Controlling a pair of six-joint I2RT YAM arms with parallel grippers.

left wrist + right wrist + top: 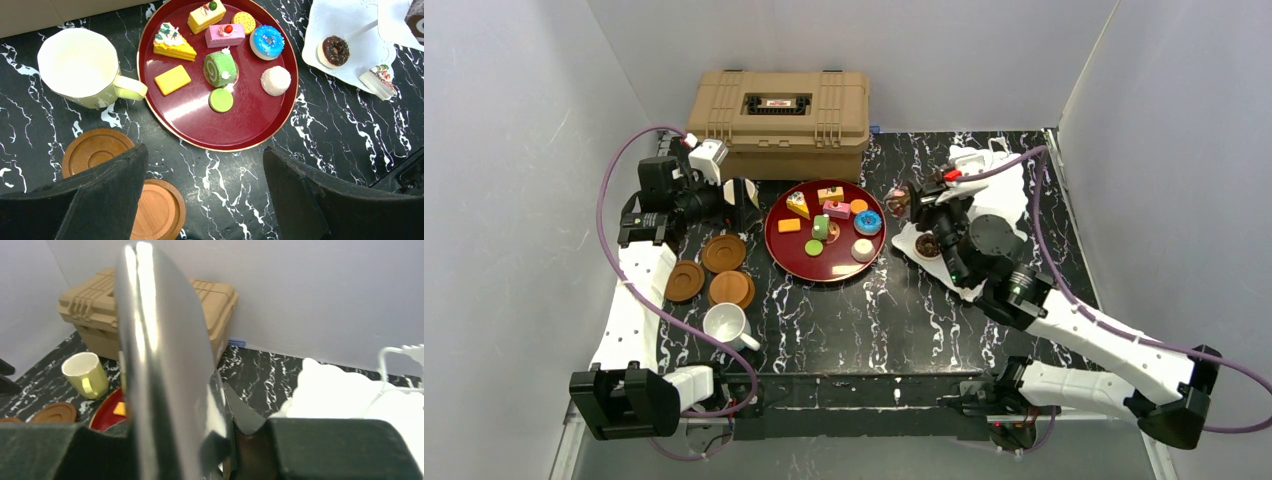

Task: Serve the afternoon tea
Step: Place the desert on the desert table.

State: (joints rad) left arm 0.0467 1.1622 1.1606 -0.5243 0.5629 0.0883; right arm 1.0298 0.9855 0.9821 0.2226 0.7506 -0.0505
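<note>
Right gripper [195, 452] closed on a shiny metal utensil [160, 355]. A brown cake piece [415, 17] is apparently at its tip, upper right of frame, over the white stand [342, 20]. Left gripper [205, 200] wide open, empty, above the saucers [95, 152]. Likely step: plating the cake. Lower onto bare tier, clear of the chocolate doughnut [335, 50]. Keep utensil level; release only once seated.
</note>
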